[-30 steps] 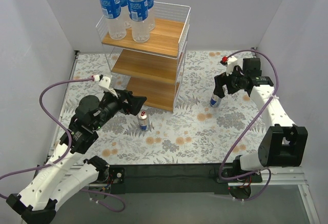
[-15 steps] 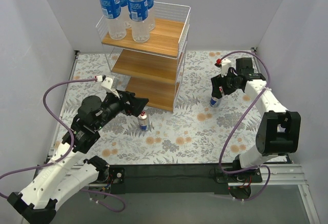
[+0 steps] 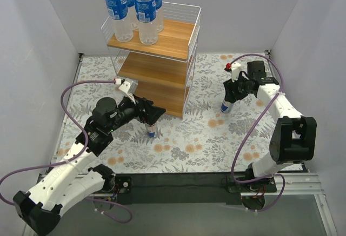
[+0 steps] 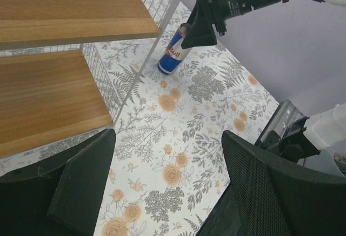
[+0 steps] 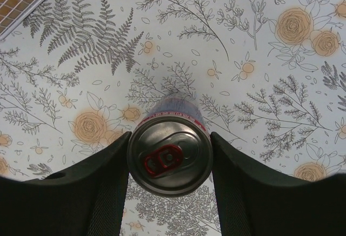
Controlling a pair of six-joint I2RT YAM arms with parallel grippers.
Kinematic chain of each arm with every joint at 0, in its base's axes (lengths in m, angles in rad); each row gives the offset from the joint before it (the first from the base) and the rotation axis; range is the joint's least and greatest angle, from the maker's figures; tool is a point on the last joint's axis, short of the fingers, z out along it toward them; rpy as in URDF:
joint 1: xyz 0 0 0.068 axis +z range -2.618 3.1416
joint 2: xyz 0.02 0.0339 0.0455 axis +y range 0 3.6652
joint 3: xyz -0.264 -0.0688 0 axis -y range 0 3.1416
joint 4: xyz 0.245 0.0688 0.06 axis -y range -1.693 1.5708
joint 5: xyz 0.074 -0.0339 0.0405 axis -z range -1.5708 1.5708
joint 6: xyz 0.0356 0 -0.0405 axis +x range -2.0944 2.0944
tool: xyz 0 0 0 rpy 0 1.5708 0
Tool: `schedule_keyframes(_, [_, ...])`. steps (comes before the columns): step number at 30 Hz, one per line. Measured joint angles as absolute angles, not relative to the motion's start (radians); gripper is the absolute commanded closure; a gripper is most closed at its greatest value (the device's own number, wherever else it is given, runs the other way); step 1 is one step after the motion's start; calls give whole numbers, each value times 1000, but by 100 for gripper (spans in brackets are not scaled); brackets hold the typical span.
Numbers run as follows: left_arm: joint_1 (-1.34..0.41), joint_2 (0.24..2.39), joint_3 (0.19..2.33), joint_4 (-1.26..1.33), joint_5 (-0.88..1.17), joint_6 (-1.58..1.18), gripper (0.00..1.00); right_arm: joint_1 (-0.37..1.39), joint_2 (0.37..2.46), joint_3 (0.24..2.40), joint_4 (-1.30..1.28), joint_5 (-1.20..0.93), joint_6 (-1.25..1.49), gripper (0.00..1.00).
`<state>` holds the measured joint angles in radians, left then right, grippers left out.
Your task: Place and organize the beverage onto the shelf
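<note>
At four o'clock from the wire shelf (image 3: 178, 36), the right gripper (image 5: 170, 144) clamps a slim metal can (image 5: 169, 163); the left gripper (image 4: 167, 136) gapes wide, empty.

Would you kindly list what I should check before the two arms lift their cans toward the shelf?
1. Right gripper fingers against right can on both sides: ok.
2. Right can upright: ok.
3. Left gripper open: ok.
4. Left can centred between its fingers: not ok, they are empty.
5. Bare room on shelf top board beside the bottles: ok.
</note>
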<state>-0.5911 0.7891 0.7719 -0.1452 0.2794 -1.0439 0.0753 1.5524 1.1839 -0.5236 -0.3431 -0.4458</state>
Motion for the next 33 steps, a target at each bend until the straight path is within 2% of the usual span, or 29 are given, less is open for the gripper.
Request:
schedule_keyframes(5, [-685,807,741,-80,296,-1000,21,76,1496,1174,-586,-392,-533,99])
schedule_keyframes(10, [-916,898,714,-21,257,-895,20,79,1301,1133,-691,-536,-647,99])
schedule_keyframes(14, [-1021,965,641,67,211,-823,19,102,1132,1050,-746,-661,-700,99])
schedule_keyframes(24, [-1122,1129,611,290,103,-675,17,246,969,950,-874,-781,-698,99])
schedule_keyframes(33, [-1201,1242,638,359,39,-587,16,273,944,950,-873,-841,-617,99])
